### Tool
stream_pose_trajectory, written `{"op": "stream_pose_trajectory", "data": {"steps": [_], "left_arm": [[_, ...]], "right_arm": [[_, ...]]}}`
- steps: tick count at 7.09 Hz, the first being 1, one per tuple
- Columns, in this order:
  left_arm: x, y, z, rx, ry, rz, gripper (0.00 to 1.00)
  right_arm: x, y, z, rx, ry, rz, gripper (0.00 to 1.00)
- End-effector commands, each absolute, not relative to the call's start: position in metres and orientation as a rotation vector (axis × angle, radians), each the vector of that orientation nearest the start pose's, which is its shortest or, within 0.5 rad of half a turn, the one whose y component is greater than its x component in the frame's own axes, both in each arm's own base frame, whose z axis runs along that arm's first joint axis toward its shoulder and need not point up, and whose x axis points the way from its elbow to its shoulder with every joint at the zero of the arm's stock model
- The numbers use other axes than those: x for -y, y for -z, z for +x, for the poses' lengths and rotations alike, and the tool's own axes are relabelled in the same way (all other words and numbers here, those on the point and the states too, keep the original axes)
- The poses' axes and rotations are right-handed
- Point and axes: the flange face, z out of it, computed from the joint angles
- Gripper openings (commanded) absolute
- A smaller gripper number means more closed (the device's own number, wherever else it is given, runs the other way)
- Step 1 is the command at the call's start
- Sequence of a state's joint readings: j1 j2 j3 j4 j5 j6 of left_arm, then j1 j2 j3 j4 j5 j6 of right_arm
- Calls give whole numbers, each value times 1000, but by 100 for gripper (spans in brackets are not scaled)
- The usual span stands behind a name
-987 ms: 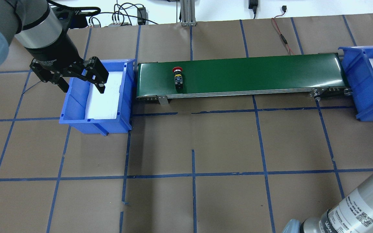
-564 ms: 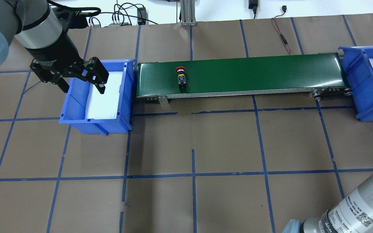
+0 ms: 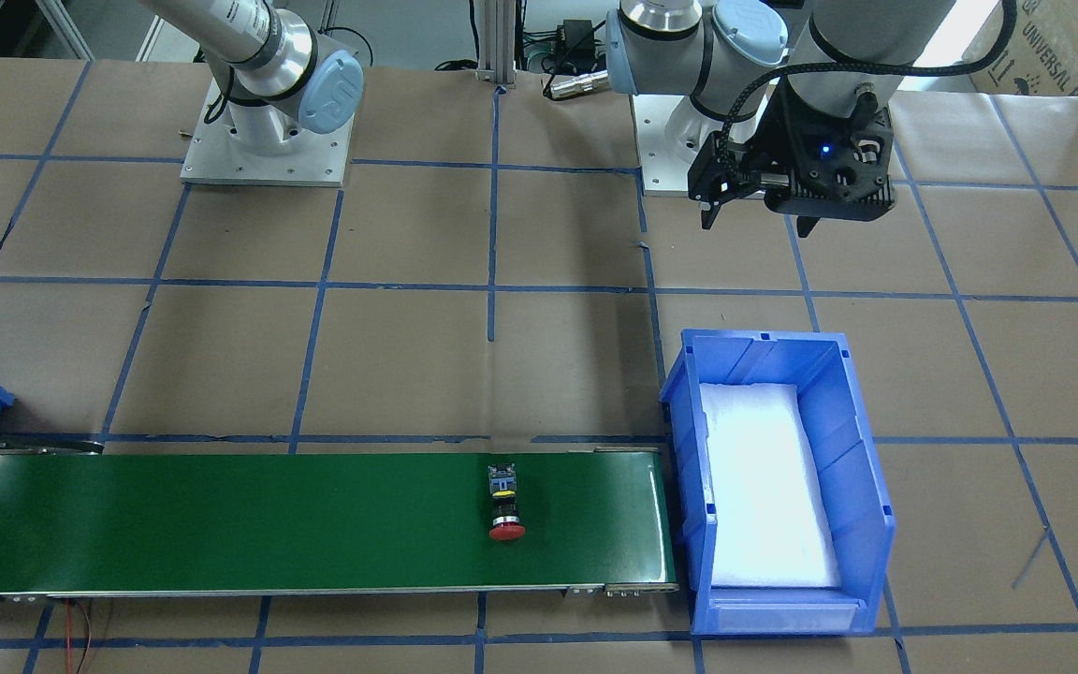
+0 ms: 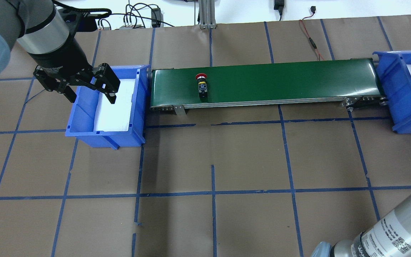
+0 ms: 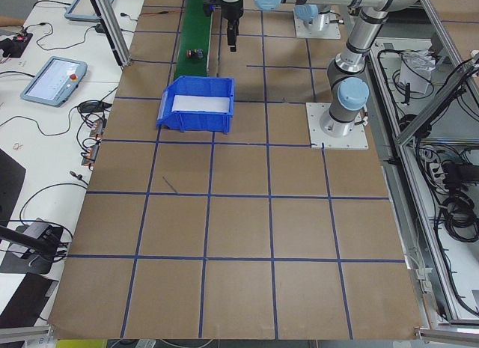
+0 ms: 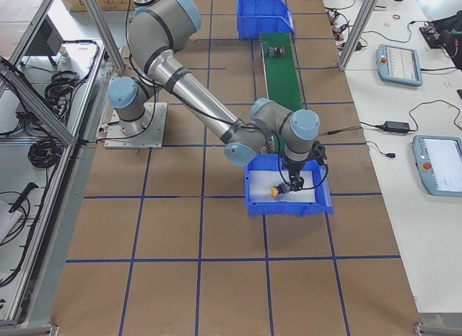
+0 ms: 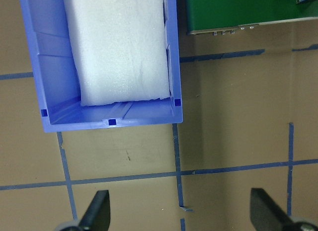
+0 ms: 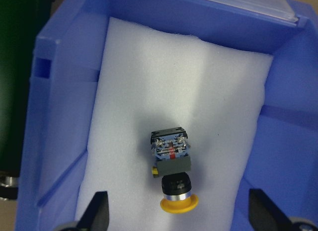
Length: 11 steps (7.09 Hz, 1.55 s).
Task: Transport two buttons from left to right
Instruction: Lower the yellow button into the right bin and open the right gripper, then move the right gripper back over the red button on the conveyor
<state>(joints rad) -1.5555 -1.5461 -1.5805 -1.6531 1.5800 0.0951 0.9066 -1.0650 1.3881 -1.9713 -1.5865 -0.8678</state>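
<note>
As left claw (image 4: 92, 99) hangs spread, right claw (image 8: 180, 216) splayed above yellow button (image 8: 172, 171)

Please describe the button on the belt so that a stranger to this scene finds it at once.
A long green conveyor belt runs between two blue bins. One push-button lies on its side on it, nearer the robot's left bin. Its red mushroom cap sets it apart from the yellow-capped button, which lies inside the right bin.

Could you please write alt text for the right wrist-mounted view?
A yellow button lies on its side on white foam in a blue bin, with the right gripper open above it, not touching. A green conveyor belt edges the left.
</note>
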Motion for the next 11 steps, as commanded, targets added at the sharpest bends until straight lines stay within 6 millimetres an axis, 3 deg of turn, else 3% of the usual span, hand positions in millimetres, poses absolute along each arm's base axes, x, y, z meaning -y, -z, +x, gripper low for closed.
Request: {"op": "stream_pose_trajectory", "data": {"steps": [1, 2, 4, 5, 6, 8, 10, 11], "left_arm": [[476, -487, -125, -3132, -109, 125, 100], [477, -488, -125, -3132, -99, 128, 100], [477, -488, -124, -3126, -104, 128, 100], [477, -488, -122, -3098, -106, 128, 100], [477, -488, -122, -3096, -104, 126, 100], [476, -487, -122, -3106, -105, 121, 100], [496, -488, -122, -3173, -29, 94, 100], [506, -478, -121, -3167, -36, 97, 100]], "right_arm": [[589, -396, -287, -3185, 79, -330, 100], [582, -411, -256, -3156, 41, -301, 100], [610, -405, -155, -3045, 90, -390, 100], [616, -404, -116, -3054, 69, -384, 100], [616, -409, -90, -3060, 70, -369, 100], [610, -385, -36, -3098, -35, -324, 100], [608, -386, 34, -3173, -53, -237, 100], [607, -385, 54, -3174, -52, -143, 100]]}}
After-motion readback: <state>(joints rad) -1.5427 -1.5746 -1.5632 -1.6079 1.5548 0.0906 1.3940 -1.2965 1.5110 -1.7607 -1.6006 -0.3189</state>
